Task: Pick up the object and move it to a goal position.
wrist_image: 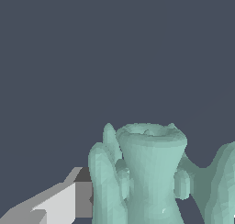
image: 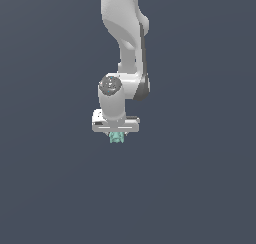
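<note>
While the small mint-green, lumpy, ridged object (image: 116, 137) pokes out just beneath my white claw (image: 116, 134), it fills my wrist camera's near field — a flared, cup-like middle with knobbly lobes on both sides (wrist_image: 151, 172). One grey-and-white fingertip (wrist_image: 75, 198) presses against its flank. My claw is spread wide around it, and plain dark slate surrounds us everywhere.

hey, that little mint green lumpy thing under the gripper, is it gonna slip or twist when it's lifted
The object looks rigid, with ridges and lobes, so the finger probably contacts it unevenly; it may twist slightly. It's much narrower than the gripper, so likely light.
</note>
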Tool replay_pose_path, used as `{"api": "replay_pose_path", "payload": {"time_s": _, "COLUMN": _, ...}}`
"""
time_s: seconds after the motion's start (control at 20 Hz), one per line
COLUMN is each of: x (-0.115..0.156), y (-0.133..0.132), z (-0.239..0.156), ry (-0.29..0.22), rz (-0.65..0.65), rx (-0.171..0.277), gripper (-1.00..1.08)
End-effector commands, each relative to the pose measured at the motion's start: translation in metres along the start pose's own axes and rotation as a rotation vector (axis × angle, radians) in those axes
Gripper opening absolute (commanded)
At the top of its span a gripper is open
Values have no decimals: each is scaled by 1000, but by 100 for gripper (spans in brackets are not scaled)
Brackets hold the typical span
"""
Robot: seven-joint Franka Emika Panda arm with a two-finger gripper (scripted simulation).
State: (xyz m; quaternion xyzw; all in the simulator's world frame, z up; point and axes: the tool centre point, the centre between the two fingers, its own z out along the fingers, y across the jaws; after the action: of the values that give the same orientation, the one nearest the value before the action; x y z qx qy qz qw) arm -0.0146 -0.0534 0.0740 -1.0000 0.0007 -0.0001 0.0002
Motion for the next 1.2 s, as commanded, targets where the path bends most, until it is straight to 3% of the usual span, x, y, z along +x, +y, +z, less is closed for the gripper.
{"api": "replay_pose_path", "payload": {"time_s": 0.0, "x": -5, "y": -5, "z": -14, "ry": 1, "rz": 0, "rx": 0, "gripper": -100}}
{"api": "replay_pose_path", "payload": {"time_s": 1.15, "x": -85, "y": -69, "z": -225, "ry": 0, "rz": 0, "rx": -3, "gripper": -100}}
